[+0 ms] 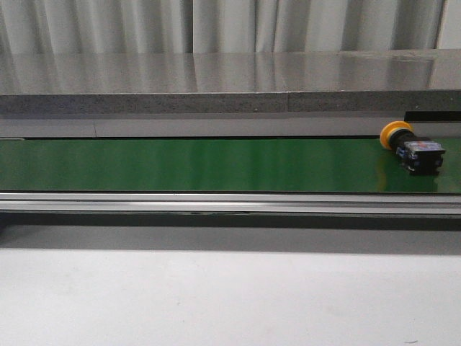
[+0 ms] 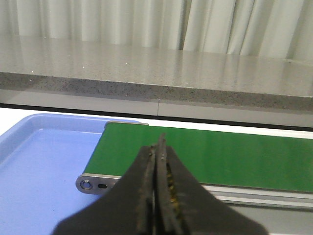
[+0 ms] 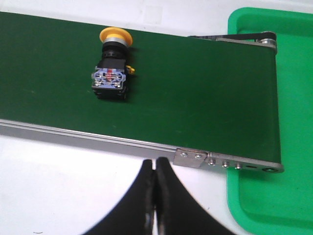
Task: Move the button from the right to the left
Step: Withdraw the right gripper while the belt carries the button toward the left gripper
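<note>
Pale curtains (image 1: 216, 25) | green belt (image 1: 202, 166) | button (image 1: 412, 148) on its side, right | both grippers (image 2: 157, 161) (image 3: 155, 169) clenched, empty

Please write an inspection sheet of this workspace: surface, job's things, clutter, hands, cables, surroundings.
Surface: green conveyor belt with metal rail, white table in front.
Job's things: button lies on its side on the belt, at its right end, untouched.
Clutter: nothing seen.
Hands: left hand shut, empty, near the belt's left end; right hand shut, empty, short of the button.
Cables: nothing seen.
Surroundings: blue tray at left end, green tray at right end, grey ledge, curtain behind.
</note>
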### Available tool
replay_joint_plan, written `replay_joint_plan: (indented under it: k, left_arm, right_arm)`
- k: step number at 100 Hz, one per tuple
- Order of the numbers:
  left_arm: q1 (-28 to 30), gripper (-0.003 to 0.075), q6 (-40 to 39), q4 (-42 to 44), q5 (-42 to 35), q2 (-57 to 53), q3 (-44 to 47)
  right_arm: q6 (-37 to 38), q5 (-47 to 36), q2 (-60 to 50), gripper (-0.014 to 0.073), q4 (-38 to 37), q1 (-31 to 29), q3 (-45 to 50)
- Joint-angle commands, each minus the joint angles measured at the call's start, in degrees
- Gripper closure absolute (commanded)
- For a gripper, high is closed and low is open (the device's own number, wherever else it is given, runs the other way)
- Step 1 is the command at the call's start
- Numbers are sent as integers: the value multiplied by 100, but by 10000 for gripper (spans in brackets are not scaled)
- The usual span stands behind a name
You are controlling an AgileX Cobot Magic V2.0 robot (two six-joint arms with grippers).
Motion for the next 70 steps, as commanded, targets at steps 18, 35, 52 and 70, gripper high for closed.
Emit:
replay_joint_plan:
  k: [18,35,52,70]
  left_arm:
    - [14,741,-50,-20,-430,-175,261]
    - [14,741,-50,-20,-430,-175,261]
    - [14,741,-50,-20,-430,-175,261]
    - [14,741,-50,-20,-430,-175,261]
  right_arm:
    - [-3,-1351,-1279,661,19,54,911]
    - [-3,-1812,-2235,661,19,54,1554]
    - [-3,-2307,-3189,661,19,54,2107]
    - [-3,-2439,-3778,661,24,54,2435]
